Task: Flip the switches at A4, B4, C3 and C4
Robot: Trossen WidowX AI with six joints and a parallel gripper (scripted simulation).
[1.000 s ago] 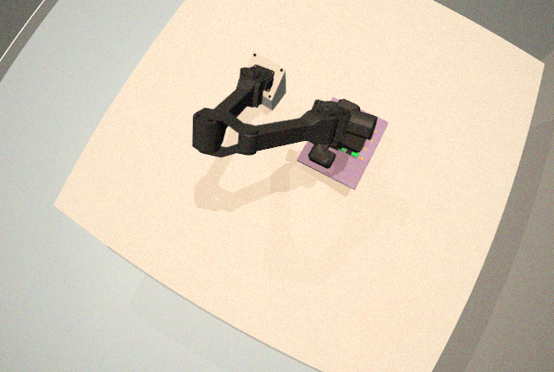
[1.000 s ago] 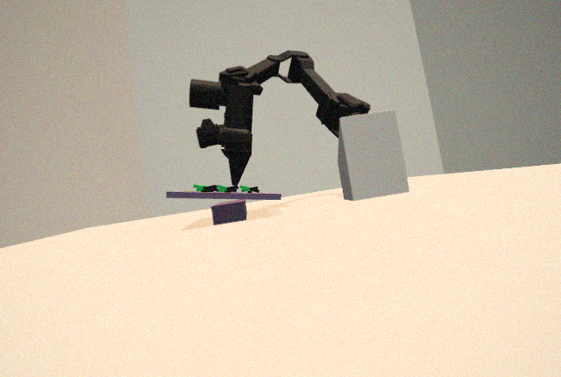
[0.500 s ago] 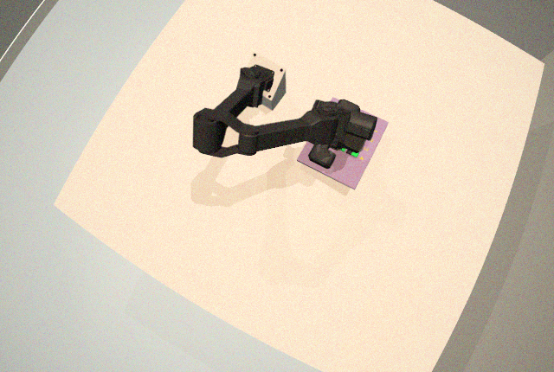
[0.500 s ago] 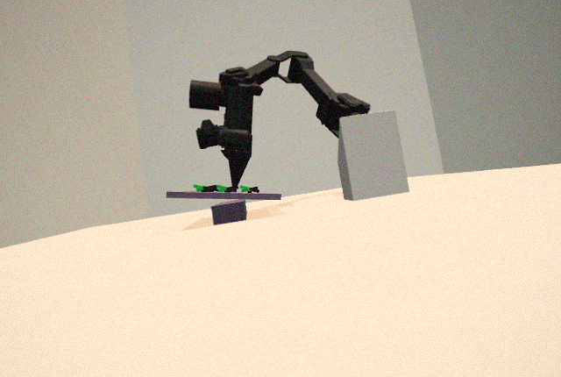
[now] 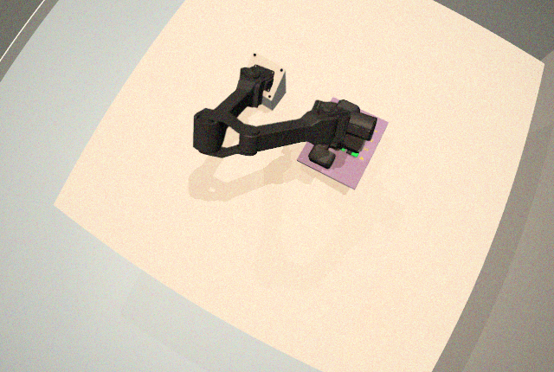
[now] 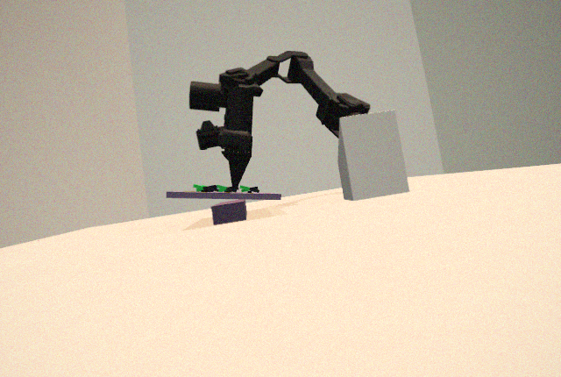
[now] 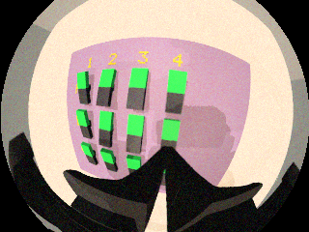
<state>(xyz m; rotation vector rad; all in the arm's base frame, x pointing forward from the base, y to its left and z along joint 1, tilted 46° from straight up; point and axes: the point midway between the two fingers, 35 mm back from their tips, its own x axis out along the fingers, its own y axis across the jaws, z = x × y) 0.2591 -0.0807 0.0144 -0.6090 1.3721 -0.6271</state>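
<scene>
The pink-purple panel (image 5: 353,177) (image 6: 181,195) (image 7: 217,72) carries three rows of green-and-dark rocker switches. In the wrist view, switch A4 (image 7: 177,89) shows whole beneath the printed 4. My gripper (image 6: 234,189) (image 7: 167,149) is shut and empty, its tips down at the near, dark end of switch B4 (image 7: 171,130), seemingly touching it. Switch C3 (image 7: 133,161) shows its green part, its near end hidden by the fingers. Switch C4 is almost wholly hidden behind the fingers. Which end of each is raised is hard to tell. In the top view the wrist hides the tips.
Other switches stand close by: A3 (image 7: 138,89) and B3 (image 7: 135,132) left of column 4, with columns 1 and 2 beyond. A purple block (image 6: 230,212) is under the panel. The grey base block (image 5: 279,91) (image 6: 373,155) bears the arm.
</scene>
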